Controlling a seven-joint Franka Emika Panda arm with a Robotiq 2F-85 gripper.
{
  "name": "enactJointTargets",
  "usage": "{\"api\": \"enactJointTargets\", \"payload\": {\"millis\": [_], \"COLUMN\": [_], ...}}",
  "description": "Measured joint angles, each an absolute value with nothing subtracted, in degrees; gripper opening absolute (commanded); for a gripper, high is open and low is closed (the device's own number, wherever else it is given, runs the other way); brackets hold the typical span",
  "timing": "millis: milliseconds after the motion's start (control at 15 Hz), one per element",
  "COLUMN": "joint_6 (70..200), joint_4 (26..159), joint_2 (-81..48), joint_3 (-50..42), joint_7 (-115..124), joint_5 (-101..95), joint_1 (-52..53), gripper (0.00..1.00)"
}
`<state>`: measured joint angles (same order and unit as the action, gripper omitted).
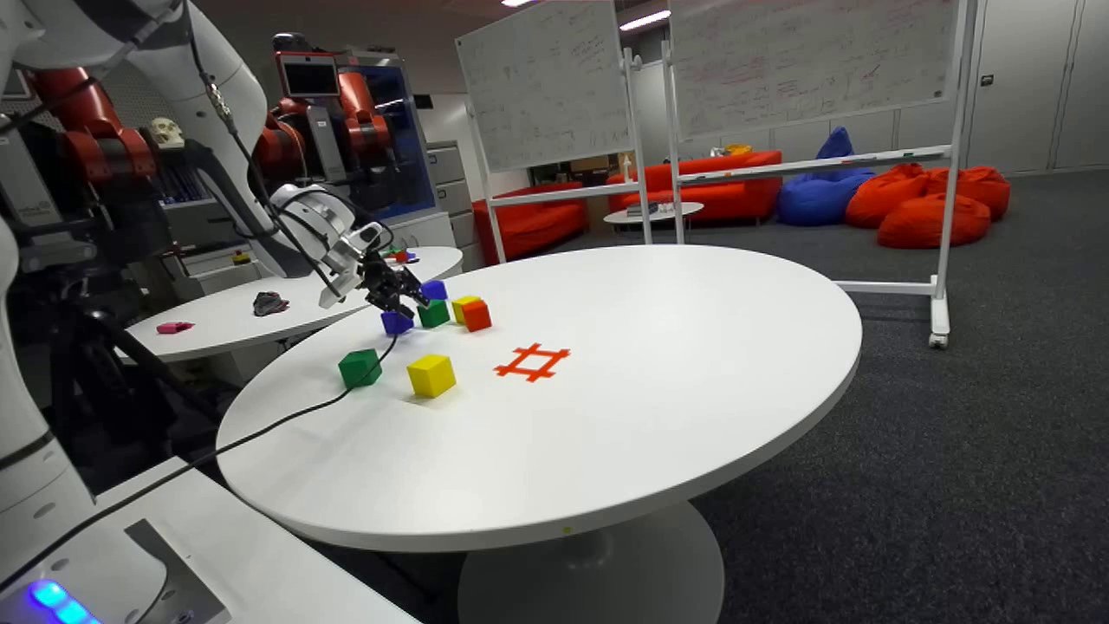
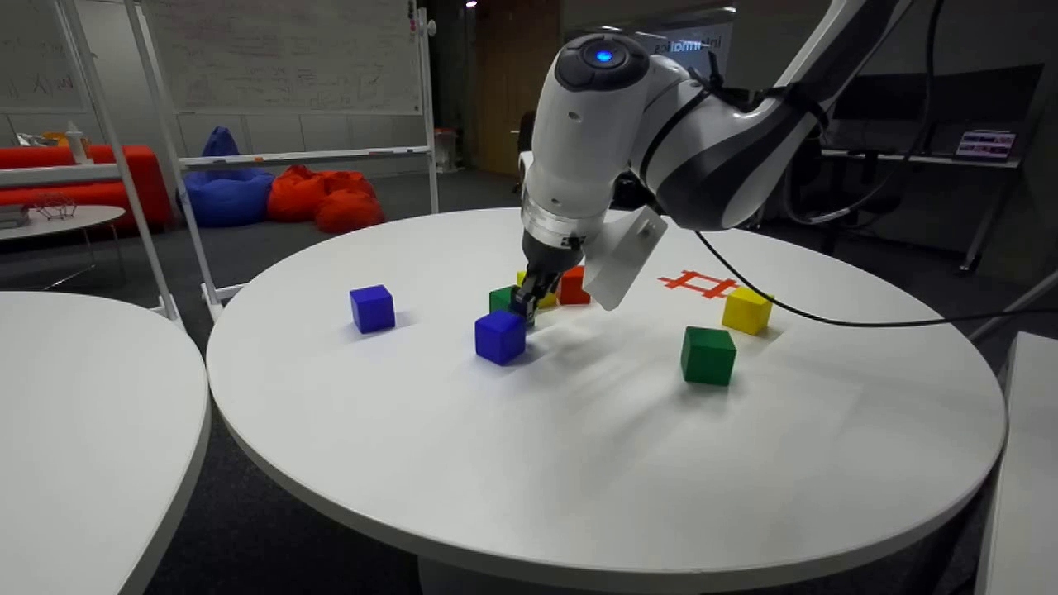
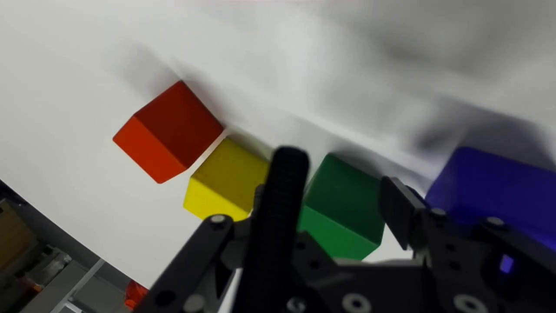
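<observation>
part-way, i judge: in my wrist view, the matte red cube (image 3: 173,130) and matte yellow cube (image 3: 232,171) already sit close together; my gripper (image 3: 341,169) stands with fingers apart astride the matte green cube (image 3: 343,202), unlifted, contact hard to judge; the matte blue cube (image 3: 499,187) is just right of it.

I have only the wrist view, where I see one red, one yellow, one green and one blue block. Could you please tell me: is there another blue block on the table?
Observer: Yes, a second blue block stands alone, well apart from the hand and your green block.
Operator: Thank you. Does any other colour of block appear twice?
Observer: Yes, a second green block stands near a second yellow block, without touching it.
Operator: And is there also some mark, please?
Observer: Yes, a red hash mark is on the table, beside that second yellow block.
</observation>
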<state>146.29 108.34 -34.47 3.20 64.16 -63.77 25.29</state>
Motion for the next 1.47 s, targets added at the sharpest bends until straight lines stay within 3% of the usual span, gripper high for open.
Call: {"api": "enactJointTargets", "payload": {"millis": [267,1467], "joint_6": [146.3,146.51], "joint_4": [108.04,108.02], "joint_2": [-35.21,-33.75], "joint_3": [3.19,2.66], "joint_7": [64.14,64.52], "joint_5": [-63.77,-63.77], "joint_1": [24.42,19.31], "gripper": [0.01,0.0]}}
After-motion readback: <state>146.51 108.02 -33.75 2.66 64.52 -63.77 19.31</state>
